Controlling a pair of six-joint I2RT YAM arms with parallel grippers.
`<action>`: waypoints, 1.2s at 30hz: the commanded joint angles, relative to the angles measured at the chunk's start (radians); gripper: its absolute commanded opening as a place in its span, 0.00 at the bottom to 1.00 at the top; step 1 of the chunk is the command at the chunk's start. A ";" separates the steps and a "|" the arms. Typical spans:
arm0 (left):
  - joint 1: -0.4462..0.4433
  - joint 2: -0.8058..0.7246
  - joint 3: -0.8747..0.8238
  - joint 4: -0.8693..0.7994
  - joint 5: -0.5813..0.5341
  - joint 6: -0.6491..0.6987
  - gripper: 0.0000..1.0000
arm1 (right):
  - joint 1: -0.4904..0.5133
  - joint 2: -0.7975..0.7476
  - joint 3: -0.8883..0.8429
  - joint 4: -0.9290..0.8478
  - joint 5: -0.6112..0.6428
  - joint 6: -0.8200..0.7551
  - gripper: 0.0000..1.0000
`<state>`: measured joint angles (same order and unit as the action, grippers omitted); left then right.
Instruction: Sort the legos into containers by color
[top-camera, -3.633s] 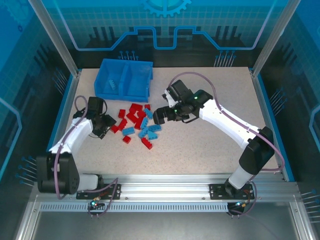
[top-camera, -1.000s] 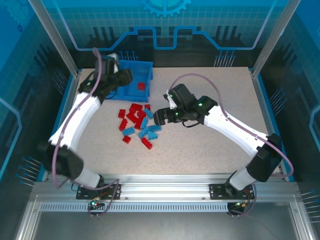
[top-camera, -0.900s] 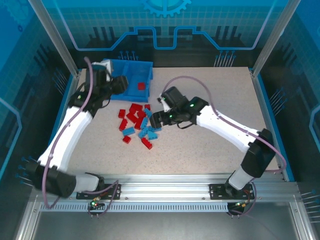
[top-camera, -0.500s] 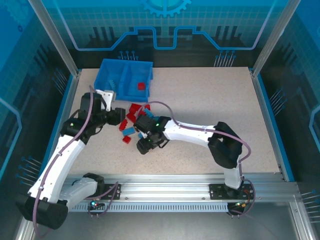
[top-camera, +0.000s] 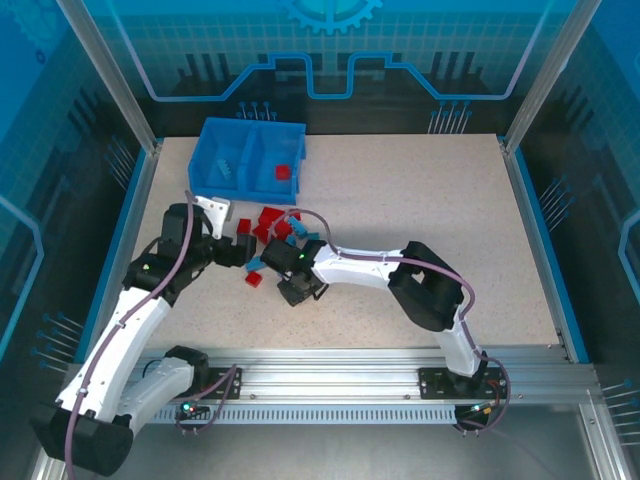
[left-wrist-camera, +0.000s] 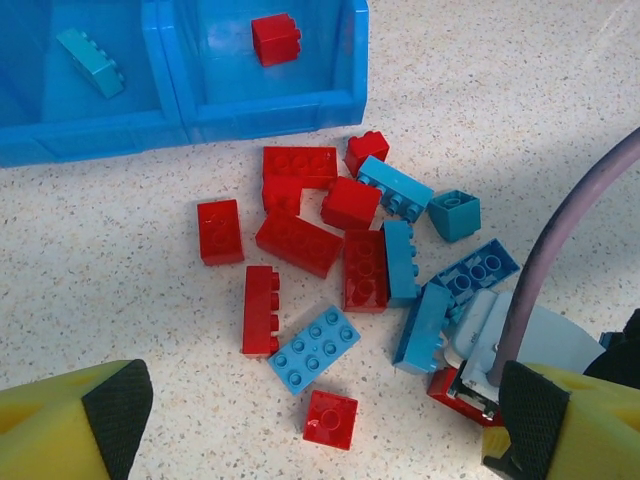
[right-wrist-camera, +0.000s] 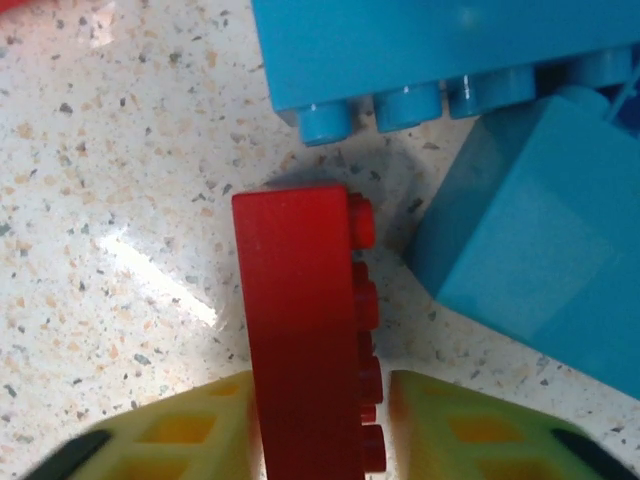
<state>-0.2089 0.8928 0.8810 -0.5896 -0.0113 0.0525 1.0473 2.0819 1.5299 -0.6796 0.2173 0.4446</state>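
Red and light-blue legos (top-camera: 275, 232) lie in a loose pile (left-wrist-camera: 340, 250) on the speckled table, in front of the blue bin (top-camera: 250, 127). The bin's left container (left-wrist-camera: 60, 110) holds a light-blue lego (left-wrist-camera: 90, 62). Its right container (left-wrist-camera: 300, 105) holds a red one (left-wrist-camera: 275, 38). My right gripper (top-camera: 300, 292) is at the pile's near edge, and its yellow fingers (right-wrist-camera: 170, 430) are closing on a long red lego (right-wrist-camera: 305, 330) lying on its side. My left gripper (top-camera: 238, 250) hovers open at the pile's left side, above a small red lego (left-wrist-camera: 330, 418).
The right arm (top-camera: 370, 270) reaches across the table from the right, and its purple cable (left-wrist-camera: 560, 250) crosses the left wrist view. Two light-blue legos (right-wrist-camera: 530, 250) lie just beyond the red one between the right gripper's fingers. An aluminium rail (top-camera: 320, 385) runs along the near edge. Blue walls enclose the table.
My left gripper came back from over the bin to the pile's left side and opened. My right gripper dropped to the pile's near edge and began closing on a red lego.
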 joint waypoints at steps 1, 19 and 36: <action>-0.003 -0.012 -0.021 0.041 -0.011 0.010 0.95 | 0.010 -0.003 0.034 -0.008 0.042 -0.004 0.28; 0.003 -0.221 -0.115 0.160 -0.070 0.012 0.99 | -0.239 -0.035 0.438 0.065 -0.099 -0.135 0.25; 0.005 -0.190 -0.131 0.158 -0.018 0.007 0.99 | -0.333 0.612 1.224 0.006 0.018 -0.241 0.39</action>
<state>-0.2085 0.6960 0.7616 -0.4492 -0.0547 0.0547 0.7300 2.7152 2.7190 -0.7155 0.2119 0.2180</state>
